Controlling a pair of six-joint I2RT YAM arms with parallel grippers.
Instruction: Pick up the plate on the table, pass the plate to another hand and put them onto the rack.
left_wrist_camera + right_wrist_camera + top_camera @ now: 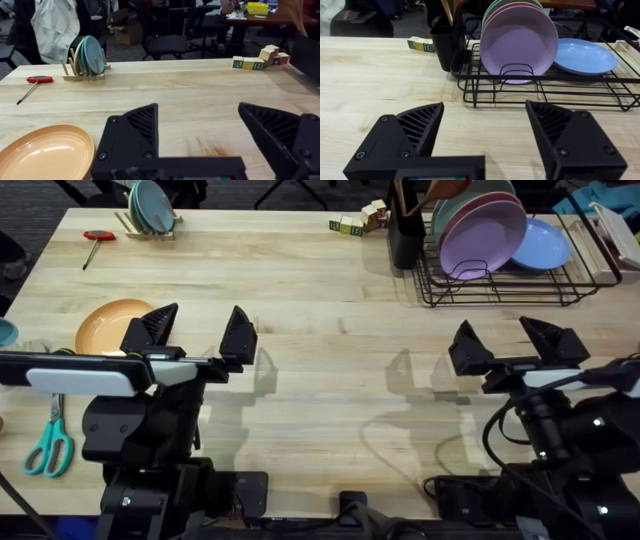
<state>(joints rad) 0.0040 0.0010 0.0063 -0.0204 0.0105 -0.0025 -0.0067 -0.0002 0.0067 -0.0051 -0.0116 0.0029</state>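
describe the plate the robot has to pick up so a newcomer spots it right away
Look at the left side of the wooden table, just beyond the left pincer. The orange-tan plate lies flat on the bare wood, alone. Every other plate, lilac, blue or teal, sits in a rack or stand.

Bare table (pixel 330 370) lies open between plate (pixel 108 325) and rack (pixel 500 285); scissors (pixel 48 442) lie beside the left arm.

- Pale plank surface (pixel 330 370).
- Orange-tan plate (pixel 105 325) at left.
- Black wire rack (pixel 500 275) at far right.
- Wooden stand (pixel 150 225), red-handled tool (pixel 97 238), letter blocks (pixel 358 222) along far edge.
- Teal scissors (pixel 50 442) near left.
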